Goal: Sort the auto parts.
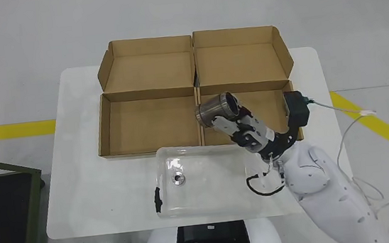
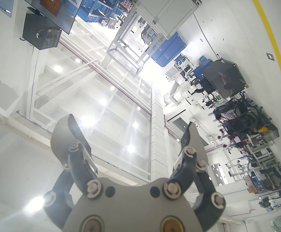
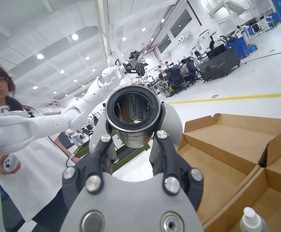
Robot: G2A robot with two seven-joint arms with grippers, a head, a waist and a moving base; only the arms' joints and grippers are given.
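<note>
My right gripper (image 1: pixel 226 120) is shut on a steel cylindrical bearing (image 1: pixel 216 109), held in the air over the near left part of the right cardboard box (image 1: pixel 273 110). The right wrist view looks down the bearing (image 3: pixel 131 137), showing its hollow bore and black end ring, clamped between the two fingers of my right gripper (image 3: pixel 132 125). A small metal ring (image 1: pixel 179 178) lies in the clear plastic tray (image 1: pixel 197 148) at the table's front. My left gripper (image 2: pixel 131 125) is open with nothing in it, raised high and pointing roughly sideways.
Two open cardboard boxes stand side by side at the back, the left box (image 1: pixel 145 123) with its flaps up. A white bottle top (image 3: pixel 251 217) shows in the box below the right gripper. The raised left arm (image 3: pixel 96 92) stands off to the side.
</note>
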